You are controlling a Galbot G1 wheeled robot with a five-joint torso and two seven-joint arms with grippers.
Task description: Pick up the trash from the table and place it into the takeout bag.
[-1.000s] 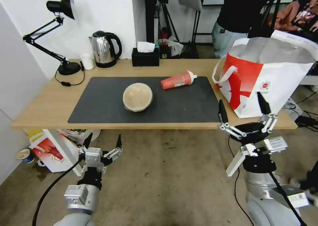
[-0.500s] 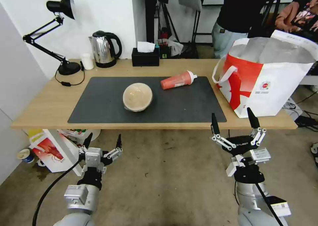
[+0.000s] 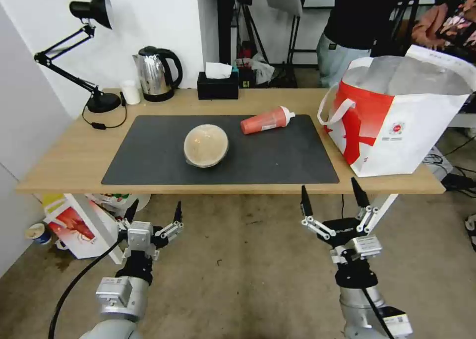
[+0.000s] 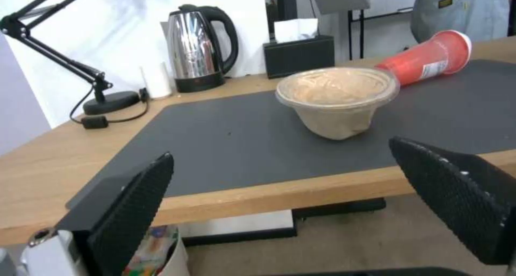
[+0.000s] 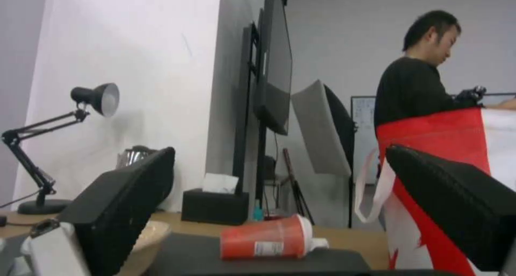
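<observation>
Two pieces of trash lie on the table's [image 3: 64,165] dark grey mat [image 3: 148,155]. The tan domed bowl [image 3: 206,145] [image 4: 338,100] sits mid-mat, and the red drink cup [image 3: 265,120] [image 4: 425,58] [image 5: 269,237] lies on its side behind and to the right of it. At the table's right end the white and red takeout bag [image 3: 396,115] [image 5: 446,179] stands open, showing its foil lining. Both grippers are in front of the table's front edge, over the floor. My left gripper [image 3: 154,211] [image 4: 282,151] and my right gripper [image 3: 330,196] [image 5: 280,153] are open and hold nothing.
Along the table's back edge stand a black desk lamp [image 3: 94,56], a steel kettle [image 3: 156,73], a small white cup [image 3: 131,92] and a black tissue box [image 3: 217,83]. A smaller red-and-white bag [image 3: 79,225] sits on the floor under the left end. A person [image 3: 357,26] stands behind the takeout bag.
My right gripper has dropped and moved left, from in front of the takeout bag to in front of the table's front edge. The left arm and the trash have not moved.
</observation>
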